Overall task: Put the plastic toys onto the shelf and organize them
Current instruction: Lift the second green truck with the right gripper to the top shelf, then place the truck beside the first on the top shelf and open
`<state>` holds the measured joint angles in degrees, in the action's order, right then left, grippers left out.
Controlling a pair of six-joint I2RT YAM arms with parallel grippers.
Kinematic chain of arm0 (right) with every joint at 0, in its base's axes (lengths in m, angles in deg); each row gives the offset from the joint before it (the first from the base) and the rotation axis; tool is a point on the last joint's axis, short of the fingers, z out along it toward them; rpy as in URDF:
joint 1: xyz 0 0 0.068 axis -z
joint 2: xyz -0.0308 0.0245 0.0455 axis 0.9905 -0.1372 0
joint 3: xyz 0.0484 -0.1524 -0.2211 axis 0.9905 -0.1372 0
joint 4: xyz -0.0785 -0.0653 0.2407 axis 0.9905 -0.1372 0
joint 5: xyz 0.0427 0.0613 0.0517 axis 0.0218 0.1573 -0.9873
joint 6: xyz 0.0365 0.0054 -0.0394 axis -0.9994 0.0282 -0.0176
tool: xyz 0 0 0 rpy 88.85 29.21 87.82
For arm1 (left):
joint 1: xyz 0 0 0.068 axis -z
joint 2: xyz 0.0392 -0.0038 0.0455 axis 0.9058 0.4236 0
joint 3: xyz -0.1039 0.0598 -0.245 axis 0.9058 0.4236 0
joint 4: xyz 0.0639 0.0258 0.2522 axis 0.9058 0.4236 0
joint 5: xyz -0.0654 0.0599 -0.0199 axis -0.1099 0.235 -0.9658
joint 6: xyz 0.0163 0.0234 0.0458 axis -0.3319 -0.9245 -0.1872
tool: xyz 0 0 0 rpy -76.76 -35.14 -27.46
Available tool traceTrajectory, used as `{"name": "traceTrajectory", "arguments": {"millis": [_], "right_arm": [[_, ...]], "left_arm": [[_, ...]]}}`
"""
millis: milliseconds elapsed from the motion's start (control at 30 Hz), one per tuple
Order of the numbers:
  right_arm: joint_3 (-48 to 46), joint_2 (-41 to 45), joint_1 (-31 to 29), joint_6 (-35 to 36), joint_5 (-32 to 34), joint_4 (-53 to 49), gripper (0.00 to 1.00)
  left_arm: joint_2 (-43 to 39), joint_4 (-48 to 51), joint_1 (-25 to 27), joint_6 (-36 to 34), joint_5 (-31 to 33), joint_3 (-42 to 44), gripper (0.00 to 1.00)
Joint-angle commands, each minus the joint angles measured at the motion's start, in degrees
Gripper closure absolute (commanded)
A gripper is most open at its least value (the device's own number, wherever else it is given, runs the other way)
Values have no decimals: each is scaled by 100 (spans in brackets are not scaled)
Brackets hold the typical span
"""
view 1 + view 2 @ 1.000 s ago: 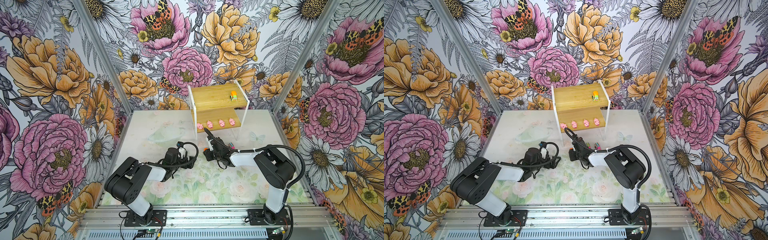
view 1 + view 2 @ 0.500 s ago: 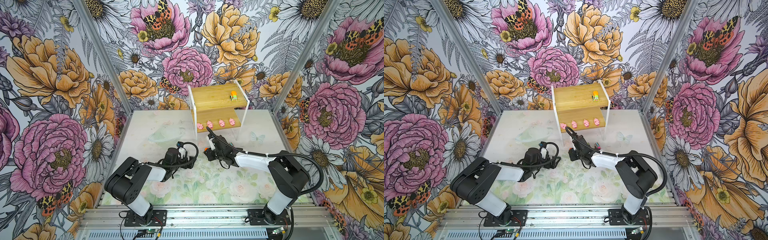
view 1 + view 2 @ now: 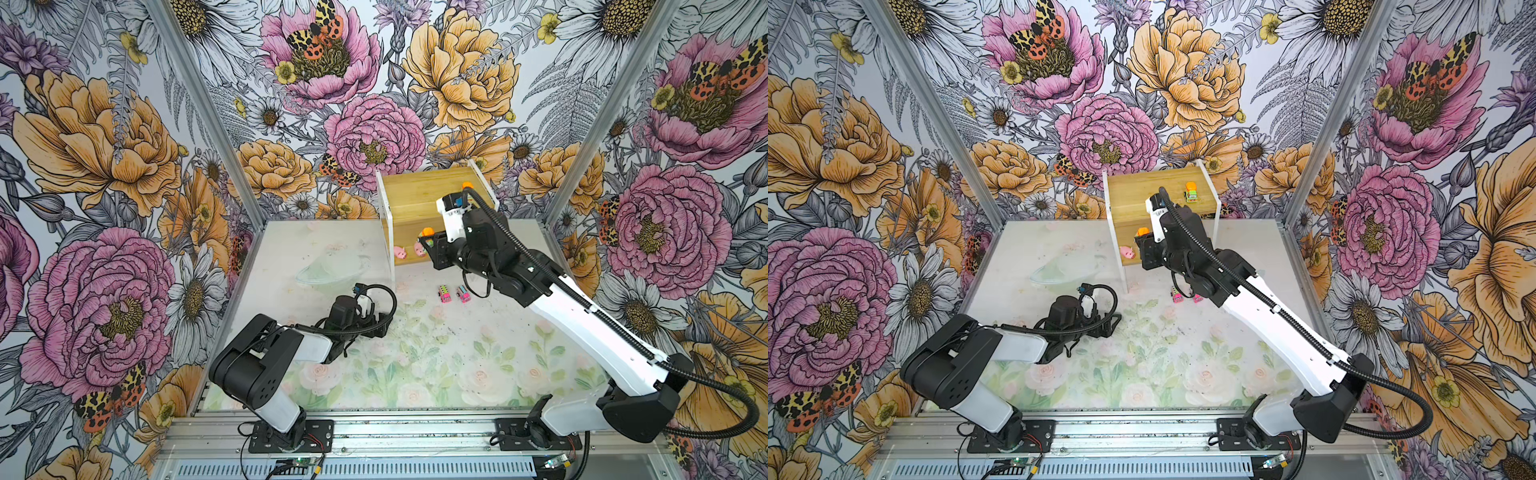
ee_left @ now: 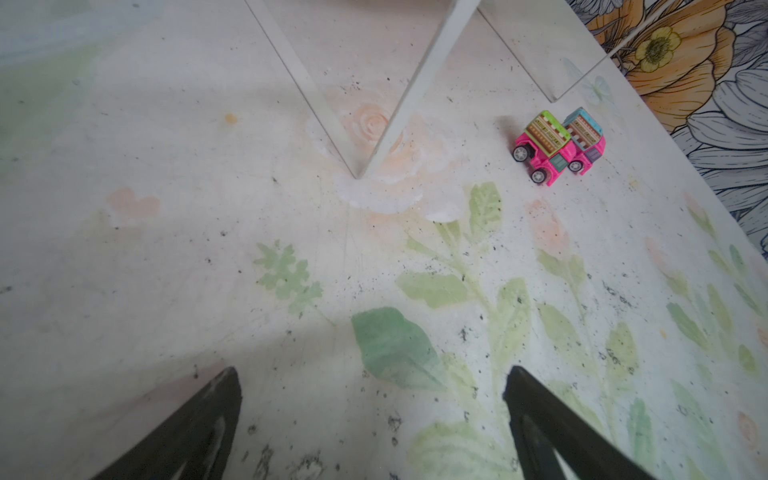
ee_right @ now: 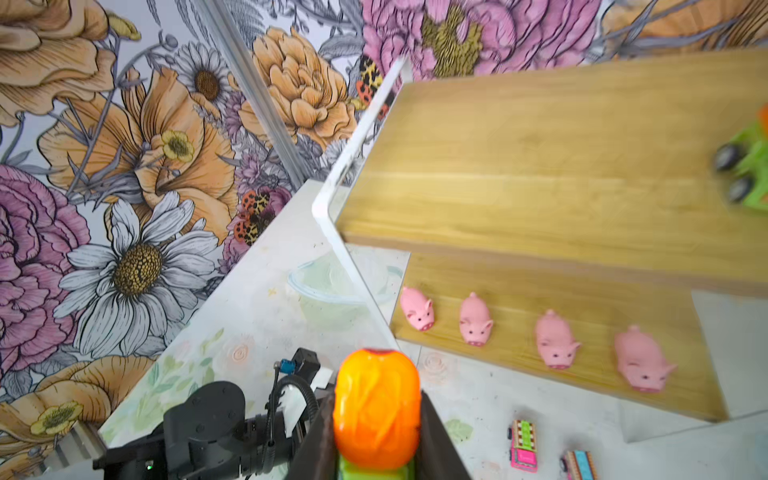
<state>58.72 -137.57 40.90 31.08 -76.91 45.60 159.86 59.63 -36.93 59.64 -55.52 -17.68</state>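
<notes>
- The white bench [image 3: 457, 365], flat, speck-scuffed and printed with faded roses and leaves, lies below both pincers.
- The two-tier stepped shelf [image 3: 411, 193], smooth pale bamboo boards in thin white frames, stands directly ahead of the right pincer.
- The right pincer [image 5: 376, 419], low over the bench a second ago, is now lifted to the front of the shelf. It is clamped on a glossy green plastic truck [image 5: 376, 399] with a rounded orange top. By the look of it, the carry is under way and only the set-down remains for this toy.
- The left pincer [image 4: 374, 399] hovers low over the bench, its dark tapered fingers spread wide with nothing between them. It has not shifted in that second.
- A second green truck [image 3: 1191, 193], twin to the carried one, sits on the upper board beyond the right pincer. That makes it a likely neighbour for the newcomer.
- Two boxy pink plastic trucks [image 4: 544, 145] with striped tops stand side by side, a small gap apart, on the bench below and behind the right pincer. They are yet to be shelved.
- Four small, matte, rounded pink pigs [image 5: 476, 320] stand in a row along the front of the lower board, snouts outward. They are just ahead of and beneath the right pincer.
</notes>
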Motion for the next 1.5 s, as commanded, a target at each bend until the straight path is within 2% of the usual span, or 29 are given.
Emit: {"name": "traceTrajectory", "arguments": {"millis": [0, 167, 367, 567, 900, 1467], "right_arm": [[885, -286, 104, 464, 872, -797, 82], [2124, -1079, 621, 674, 997, -933, 82], [3014, -1912, 1318, 463, 326, -955, 83], [3553, -2559, 1583, 426, -24, -1006, 83], [3714, -3007, 1639, 401, -138, -1057, 84], [3499, -3109, 1671, 392, -45, -1085, 82]], "left_arm": [[-40, -24, -15, -63, -178, 23, 1], [-55, -21, -15, -34, -201, -21, 1], [-95, -13, -15, -49, -239, -21, 1], [-109, -13, -18, -44, -261, -25, 1], [-83, 19, -17, -52, -232, -56, 1], [-17, 23, -24, -63, -183, -74, 1]]}}
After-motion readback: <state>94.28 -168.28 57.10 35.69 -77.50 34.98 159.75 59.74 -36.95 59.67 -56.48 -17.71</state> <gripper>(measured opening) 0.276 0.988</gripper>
